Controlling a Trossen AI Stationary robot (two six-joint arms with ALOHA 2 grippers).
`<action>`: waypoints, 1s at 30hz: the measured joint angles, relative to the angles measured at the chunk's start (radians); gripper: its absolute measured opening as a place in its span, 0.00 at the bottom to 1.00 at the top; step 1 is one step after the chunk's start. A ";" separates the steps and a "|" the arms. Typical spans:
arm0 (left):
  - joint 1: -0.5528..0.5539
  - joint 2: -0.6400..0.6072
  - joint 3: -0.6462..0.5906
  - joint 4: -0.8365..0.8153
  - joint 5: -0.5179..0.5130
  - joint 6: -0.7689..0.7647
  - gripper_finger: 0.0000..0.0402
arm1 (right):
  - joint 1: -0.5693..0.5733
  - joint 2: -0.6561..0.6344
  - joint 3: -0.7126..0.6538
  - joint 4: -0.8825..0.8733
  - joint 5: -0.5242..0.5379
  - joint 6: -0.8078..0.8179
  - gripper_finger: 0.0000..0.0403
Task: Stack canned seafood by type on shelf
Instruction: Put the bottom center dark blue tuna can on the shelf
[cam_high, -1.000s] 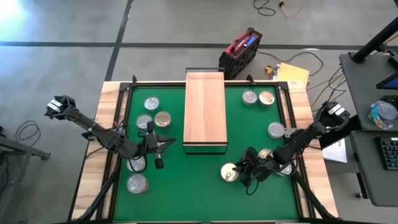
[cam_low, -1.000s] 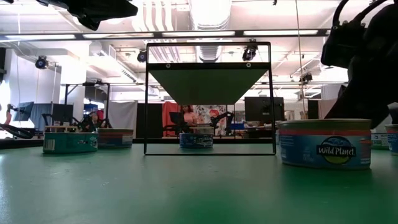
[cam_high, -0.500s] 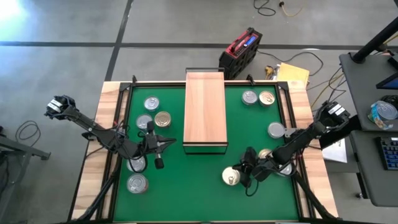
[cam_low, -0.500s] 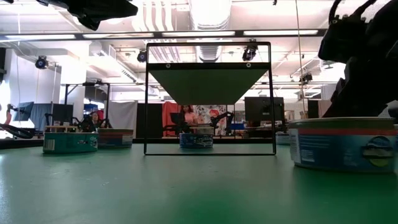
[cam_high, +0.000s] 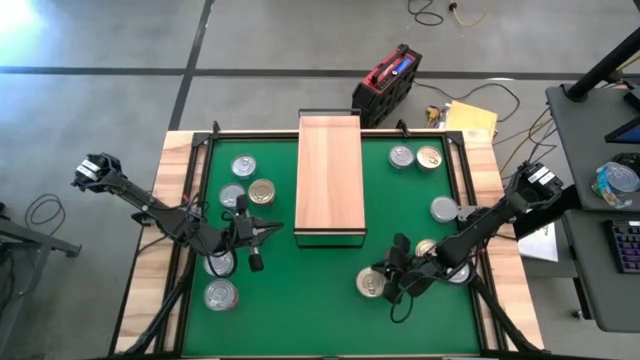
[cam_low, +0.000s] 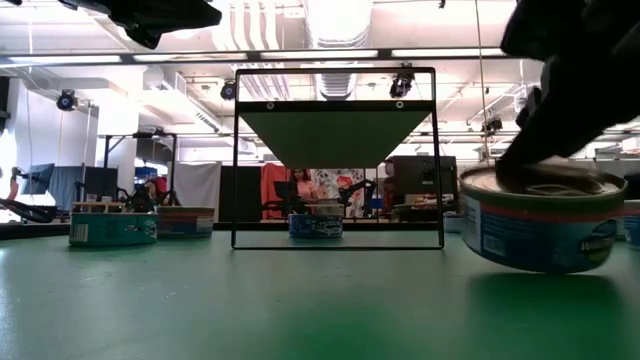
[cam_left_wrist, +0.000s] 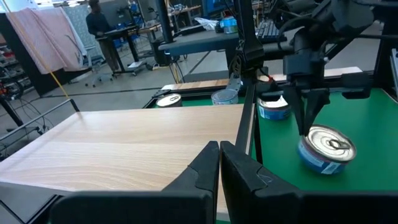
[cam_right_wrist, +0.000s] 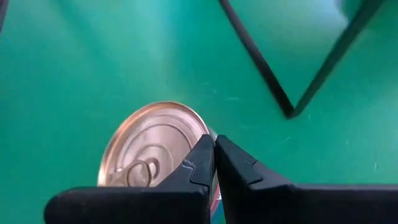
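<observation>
My right gripper (cam_high: 388, 283) is shut on a round tin (cam_high: 370, 284) of canned seafood at the mat's near right; the same tin (cam_low: 540, 225) shows tilted in the low view. The light-wood shelf (cam_high: 329, 178) stands mid-table with nothing on its board. Several more tins lie flat on the green mat: to the shelf's left (cam_high: 243, 166), (cam_high: 262, 191), (cam_high: 220, 294) and to its right (cam_high: 401, 156), (cam_high: 429, 158), (cam_high: 444, 209). My left gripper (cam_high: 270, 232) hovers shut by the shelf's near left corner and holds nothing. My right gripper pinches the tin's raised rim (cam_right_wrist: 211, 138) between its two fingertips, on the side away from the pull ring. The fingers (cam_left_wrist: 308, 118) slant down onto it from the table's right. The tin hangs tilted; whether its low edge (cam_low: 545, 268) still touches the mat I cannot tell.
Two tins (cam_high: 427, 247), (cam_high: 460, 270) lie under my right arm. The shelf's dark frame (cam_low: 337, 158) rises to the left of the held tin. A red object (cam_high: 388, 80) and yellow paper (cam_high: 470, 118) lie beyond the far edge. Open mat stretches along the near edge.
My right gripper has risen and rolled a little. The tin, which lay flat on the mat a second ago, has come up with it and now sits tipped, its lid turned toward the near edge.
</observation>
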 joint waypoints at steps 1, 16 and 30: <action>0.000 0.000 0.000 0.000 0.000 0.000 0.00 | 0.001 0.000 0.010 -0.021 0.011 -0.010 0.02; 0.000 0.000 0.000 0.000 0.000 0.000 0.00 | 0.022 -0.004 0.106 -0.213 0.075 -0.023 0.02; 0.000 0.000 0.000 0.000 0.000 0.001 0.00 | -0.052 -0.098 0.097 -0.298 -0.120 0.160 0.28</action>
